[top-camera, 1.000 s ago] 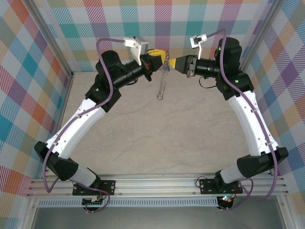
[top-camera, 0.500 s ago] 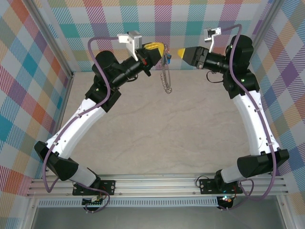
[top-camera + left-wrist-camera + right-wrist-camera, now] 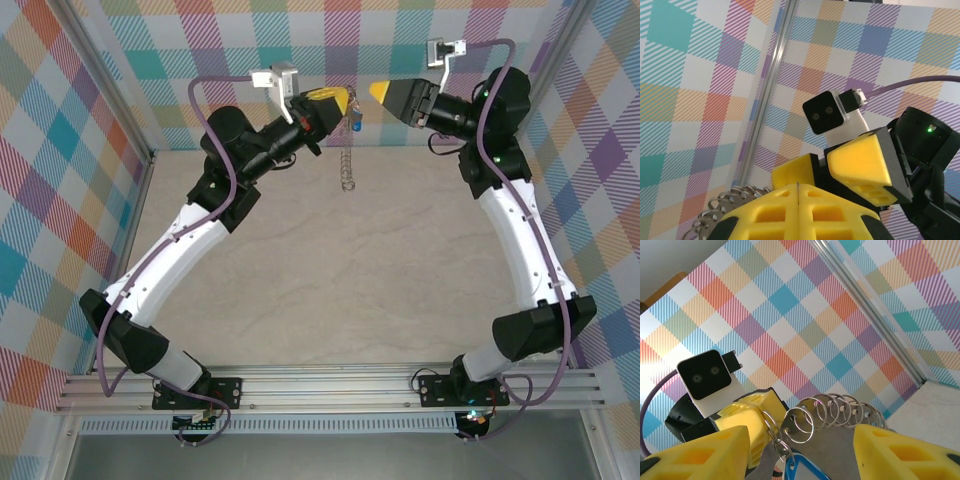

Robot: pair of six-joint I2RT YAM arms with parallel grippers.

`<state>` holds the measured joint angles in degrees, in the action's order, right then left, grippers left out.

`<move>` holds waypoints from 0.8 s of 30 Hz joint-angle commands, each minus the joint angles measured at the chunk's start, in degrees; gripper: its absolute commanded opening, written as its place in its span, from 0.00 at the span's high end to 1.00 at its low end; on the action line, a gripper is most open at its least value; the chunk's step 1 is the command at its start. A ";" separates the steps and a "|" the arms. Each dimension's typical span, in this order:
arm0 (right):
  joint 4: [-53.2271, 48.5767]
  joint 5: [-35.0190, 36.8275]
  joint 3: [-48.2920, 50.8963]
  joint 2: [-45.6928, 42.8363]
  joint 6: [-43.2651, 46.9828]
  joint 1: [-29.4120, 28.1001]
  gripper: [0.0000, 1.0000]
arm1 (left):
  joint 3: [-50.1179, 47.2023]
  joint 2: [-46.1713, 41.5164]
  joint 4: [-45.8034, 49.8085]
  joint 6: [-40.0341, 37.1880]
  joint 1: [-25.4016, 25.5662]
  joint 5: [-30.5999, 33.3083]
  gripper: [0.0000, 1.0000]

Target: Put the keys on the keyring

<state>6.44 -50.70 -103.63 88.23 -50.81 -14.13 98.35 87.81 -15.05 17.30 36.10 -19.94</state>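
My left gripper [image 3: 338, 101] is raised near the back wall and shut on the top of the keyring [image 3: 346, 165], which hangs down below it as a silver chain of loops. The key's blue head [image 3: 354, 123] dangles right beside the left fingertips. In the right wrist view the keyring [image 3: 840, 410] shows as a row of silver loops, and the blue key [image 3: 807, 474] hangs from a small loop by the left gripper's yellow finger [image 3: 747, 415]. My right gripper [image 3: 381, 92] stands open, a short gap to the right of the ring, touching nothing. In the left wrist view the left gripper [image 3: 797, 192] pinches a thin metal edge.
The checkered back wall [image 3: 380, 40] stands close behind both grippers, with side walls left and right. A metal corner post [image 3: 875, 315] runs along the wall. The beige table top [image 3: 340, 290] lies well below the hanging ring.
My right gripper has opened, let go of the blue key and drawn back up and to the right. The left gripper has lifted slightly, and the ring now hangs from it alone.
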 commanded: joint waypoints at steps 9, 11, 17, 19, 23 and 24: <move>5.34 -2.65 -1.83 1.24 -2.41 -2.39 0.48 | -0.46 0.50 -6.92 3.62 -0.25 -0.01 1.00; 5.43 -2.64 -2.04 1.42 -2.49 -2.62 0.51 | -0.44 0.56 -7.00 3.77 -0.24 0.08 1.00; 5.45 -2.87 -2.70 1.69 -2.63 -2.84 0.59 | -0.52 0.76 -7.25 3.96 -0.25 0.26 1.00; 5.29 -3.16 -3.04 1.94 -2.63 -3.01 0.62 | -0.52 0.87 -7.38 4.12 -0.29 0.43 1.00; 4.45 -3.80 -3.33 2.30 -2.24 -3.44 0.67 | -0.44 1.34 -7.77 4.49 -0.24 0.67 1.00; 4.19 -3.81 -3.20 2.22 -2.03 -3.53 0.68 | -0.44 1.39 -7.96 4.64 -0.28 0.61 1.00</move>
<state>9.34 -53.21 -105.32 90.06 -53.30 -17.10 97.73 89.12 -17.96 20.62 36.10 -19.86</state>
